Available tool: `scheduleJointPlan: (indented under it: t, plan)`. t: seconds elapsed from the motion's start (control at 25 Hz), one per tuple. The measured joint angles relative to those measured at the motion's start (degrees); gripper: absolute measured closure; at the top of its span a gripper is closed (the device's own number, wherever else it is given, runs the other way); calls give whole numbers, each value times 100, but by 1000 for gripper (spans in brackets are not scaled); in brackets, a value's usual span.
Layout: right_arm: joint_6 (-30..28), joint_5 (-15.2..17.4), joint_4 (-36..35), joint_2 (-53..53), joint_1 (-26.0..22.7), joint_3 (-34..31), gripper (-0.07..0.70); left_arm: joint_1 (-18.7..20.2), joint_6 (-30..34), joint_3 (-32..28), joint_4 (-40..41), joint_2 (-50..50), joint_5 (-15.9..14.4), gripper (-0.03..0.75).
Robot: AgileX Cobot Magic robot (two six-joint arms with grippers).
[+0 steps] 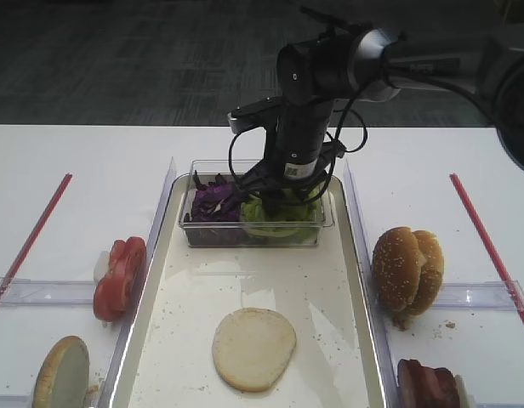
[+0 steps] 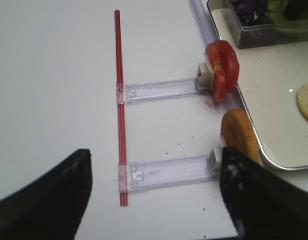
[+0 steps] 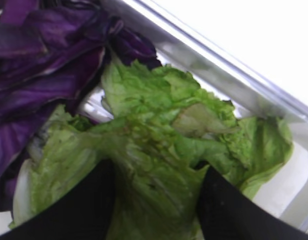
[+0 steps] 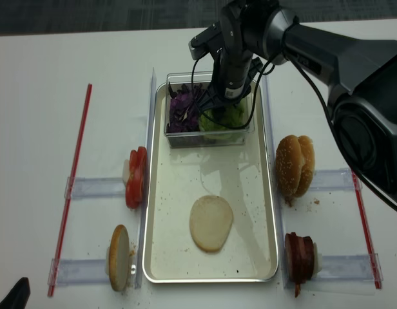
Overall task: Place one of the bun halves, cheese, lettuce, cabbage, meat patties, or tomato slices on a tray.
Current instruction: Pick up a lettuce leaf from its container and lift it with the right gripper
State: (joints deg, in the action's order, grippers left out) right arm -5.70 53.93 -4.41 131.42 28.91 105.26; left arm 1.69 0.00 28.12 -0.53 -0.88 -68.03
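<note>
My right gripper (image 3: pixel 154 170) reaches down into the clear tub (image 1: pixel 253 235) at the far end of the tray (image 1: pixel 330 340). Its two black fingers stand on either side of a bunch of light green lettuce (image 3: pixel 159 125), which fills the gap between them. Purple cabbage (image 3: pixel 39 55) lies just to the left in the same tub. One bun half (image 1: pixel 253 348) lies cut face up on the tray floor. My left gripper (image 2: pixel 156 165) hangs open over bare table at the near left, holding nothing.
Tomato slices (image 1: pixel 120 276) and a bun half (image 1: pixel 62 374) sit on clear holders left of the tray. Bun halves (image 1: pixel 407 268) and meat patties (image 1: pixel 428 384) sit to its right. Red strips (image 1: pixel 32 238) run along both sides of the table.
</note>
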Motion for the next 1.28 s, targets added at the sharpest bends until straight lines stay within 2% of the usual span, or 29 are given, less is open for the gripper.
scheduleJointPlan:
  t: [0.12, 0.4, 0.72, 0.88, 1.28]
  plan:
    - [0, 0, 0, 0, 0, 0, 240, 0, 0, 0, 0, 0, 0, 223]
    - [0, 87, 0, 0, 0, 36, 333, 0, 0, 0, 0, 0, 0, 223]
    - [0, 578, 115, 0, 0, 659, 360, 0, 0, 0, 0, 0, 0, 223]
    - [0, 792, 105, 4, 0, 736, 378, 0, 0, 0, 0, 0, 0, 223]
    - [0, 949, 69, 255, 0, 736, 400, 0, 0, 0, 0, 0, 0, 223]
